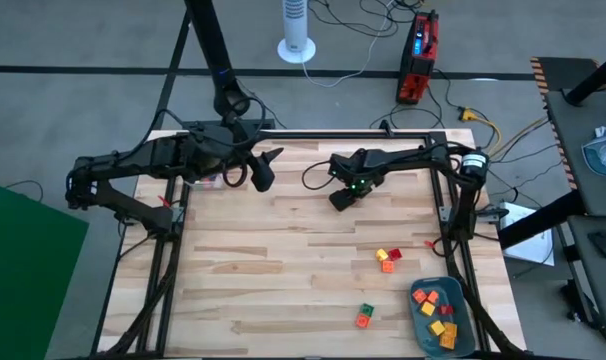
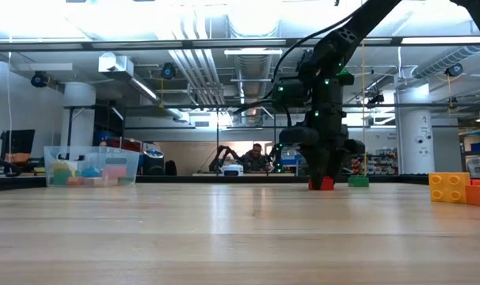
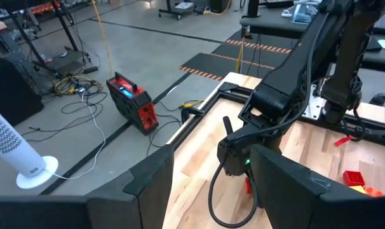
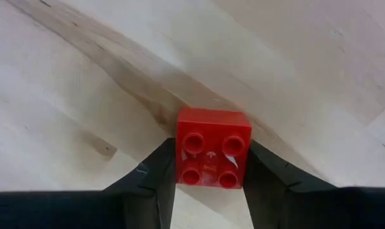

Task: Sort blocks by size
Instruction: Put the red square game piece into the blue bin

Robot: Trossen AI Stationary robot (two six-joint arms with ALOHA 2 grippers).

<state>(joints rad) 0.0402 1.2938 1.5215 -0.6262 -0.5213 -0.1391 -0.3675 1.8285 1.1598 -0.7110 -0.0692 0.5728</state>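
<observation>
blocks: a red four-stud block (image 4: 213, 147) sits on the wooden tabletop (image 1: 283, 260) near its far edge, clamped between the right gripper (image 4: 211, 175) fingers. more blocks (image 1: 387, 259) lie loose toward the near right, others fill a grey-blue tray (image 1: 420, 327) at the corner. the left gripper (image 1: 263, 170) hangs half open, empty, above the far left.

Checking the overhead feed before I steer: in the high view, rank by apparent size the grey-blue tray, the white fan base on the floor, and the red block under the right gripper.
1. Grey-blue tray, largest.
2. White fan base.
3. Red block, hidden in the high view beneath the right gripper, so smallest only by inference.
</observation>
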